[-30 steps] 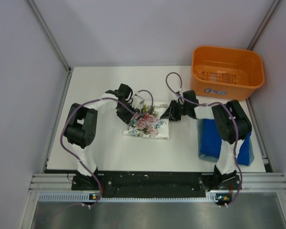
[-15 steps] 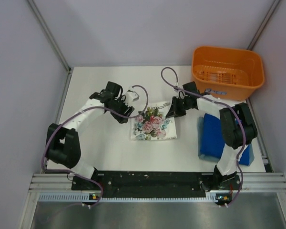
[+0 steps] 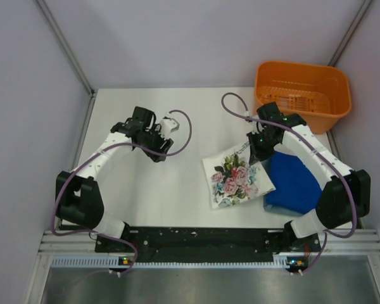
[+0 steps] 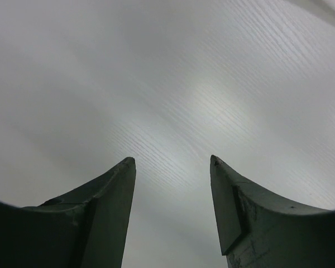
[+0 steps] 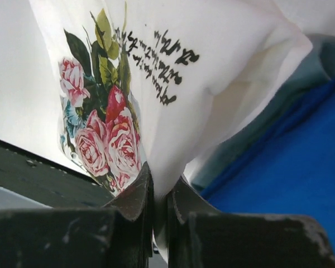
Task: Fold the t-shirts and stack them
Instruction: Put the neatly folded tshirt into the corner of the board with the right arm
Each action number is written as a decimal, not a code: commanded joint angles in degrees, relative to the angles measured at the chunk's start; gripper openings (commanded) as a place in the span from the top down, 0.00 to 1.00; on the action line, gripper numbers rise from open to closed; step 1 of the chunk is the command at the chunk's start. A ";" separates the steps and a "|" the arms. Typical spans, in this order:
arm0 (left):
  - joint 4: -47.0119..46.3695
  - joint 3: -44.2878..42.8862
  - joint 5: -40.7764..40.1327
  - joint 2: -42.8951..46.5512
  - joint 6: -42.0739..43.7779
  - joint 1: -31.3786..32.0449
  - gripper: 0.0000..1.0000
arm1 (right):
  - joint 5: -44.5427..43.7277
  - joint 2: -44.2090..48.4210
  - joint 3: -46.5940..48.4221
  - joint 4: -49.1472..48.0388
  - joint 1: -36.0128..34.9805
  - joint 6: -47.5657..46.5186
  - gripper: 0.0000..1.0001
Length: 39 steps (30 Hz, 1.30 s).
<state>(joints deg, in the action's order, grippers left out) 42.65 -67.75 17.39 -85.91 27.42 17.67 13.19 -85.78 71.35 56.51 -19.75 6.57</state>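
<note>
1. Table [image 3: 152, 190]: bare white top under the left fingers, with nothing lying between them.
2. Orange basket [image 3: 316, 111]: beyond the right fingers and apart from them. It is not involved in this step.
3. Blue t-shirt [image 3: 294, 187]: folded and flat, just to the outer side of the right fingers. It shows close beside them in the wrist view [image 5: 290, 167].
4. Floral t-shirt [image 3: 235, 180]: a folded packet held by one far corner, with the rest trailing skewed from the right fingers toward the arm bases. Its outer edge appears to touch the blue shirt.
   - Judged risk: a one-corner pinch lets the layers fan open if lifted.
   - Dragging it across could rumple the blue shirt or leave the packet crooked on top.
5. Right gripper [image 5: 159, 181]: fingers pressed together on the white cloth [image 5: 212, 84], with a thin fold between them. A shallow bite could slip.
6. Left gripper [image 4: 170, 162]: fingers apart and holding nothing, well apart from both shirts, so it is too far off to steady the free end.
</note>
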 commanded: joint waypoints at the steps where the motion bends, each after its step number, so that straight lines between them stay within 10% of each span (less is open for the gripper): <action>1: -0.20 -0.54 1.51 0.74 1.58 -0.01 0.39 | -11.41 4.04 6.77 14.66 -0.20 -4.10 1.00; 28: -0.91 -0.55 -0.16 1.18 3.34 -0.09 0.40 | -34.11 12.12 19.53 33.22 -0.20 -14.56 1.00; 39: -0.20 -1.25 1.42 1.01 3.17 -0.01 0.40 | -36.21 20.21 0.29 26.56 1.81 -24.49 1.00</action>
<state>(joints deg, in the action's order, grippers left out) 42.65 -67.75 16.95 -85.86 30.17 17.67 -19.70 -67.24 76.27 76.49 -19.44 -12.40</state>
